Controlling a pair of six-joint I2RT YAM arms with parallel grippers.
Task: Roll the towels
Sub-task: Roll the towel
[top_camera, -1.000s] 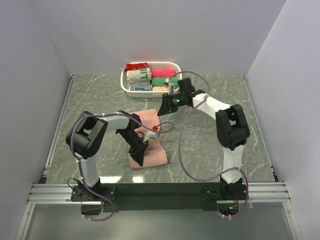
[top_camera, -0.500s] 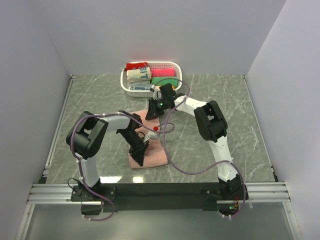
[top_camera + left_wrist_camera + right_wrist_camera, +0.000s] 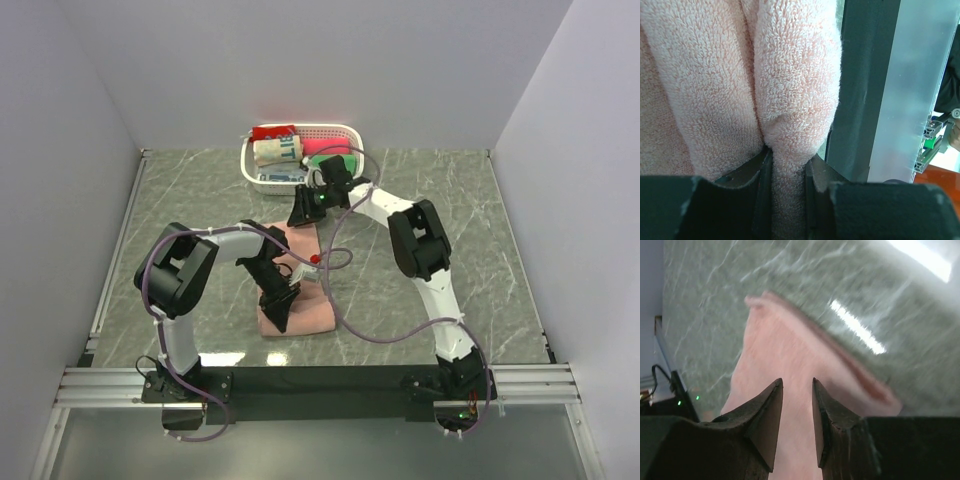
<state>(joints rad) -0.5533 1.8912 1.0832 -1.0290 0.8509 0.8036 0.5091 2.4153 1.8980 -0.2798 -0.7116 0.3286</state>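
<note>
Left jaws clench the towel [image 3: 795, 100] — right jaws hang slightly parted above it.

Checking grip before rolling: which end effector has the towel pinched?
The left end effector: a fold of the pink towel is clamped in it. The right end effector is open above the cloth, gripping nothing.

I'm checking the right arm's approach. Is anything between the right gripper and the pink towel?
Nothing visible does. In the right wrist view the right gripper hangs directly over bare pink towel, its jaws slightly apart. The left gripper pinches a fold elsewhere.
</note>
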